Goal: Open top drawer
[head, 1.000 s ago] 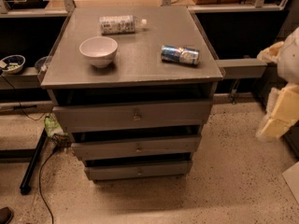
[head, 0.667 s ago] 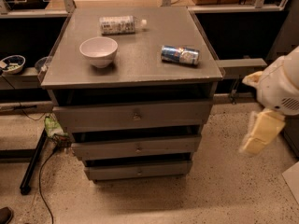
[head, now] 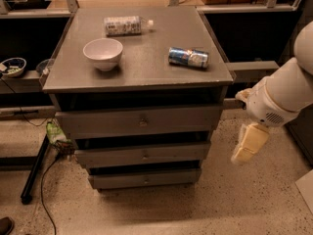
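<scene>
Grey tabletop (head: 146,77) carried a white ceramic bowl (head: 102,53), a clear plastic bottle (head: 124,25) on its side and a toppled blue can (head: 189,57), over speckled beige floor (head: 220,204). Just beneath sat the wide grey top drawer (head: 142,122) (round knob at centre). The cream gripper (head: 249,143) hung beyond its right end, empty and wide open.

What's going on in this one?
A one-armed robot is at a grey cabinet and is meant to open its top drawer. The claw hangs to the right of the cabinet, about level with the drawers and clear of them, so it has no hold on the drawer's knob yet. On the cabinet top a bowl stands, and a bottle and a can lie on their sides, none of them touched.
</scene>
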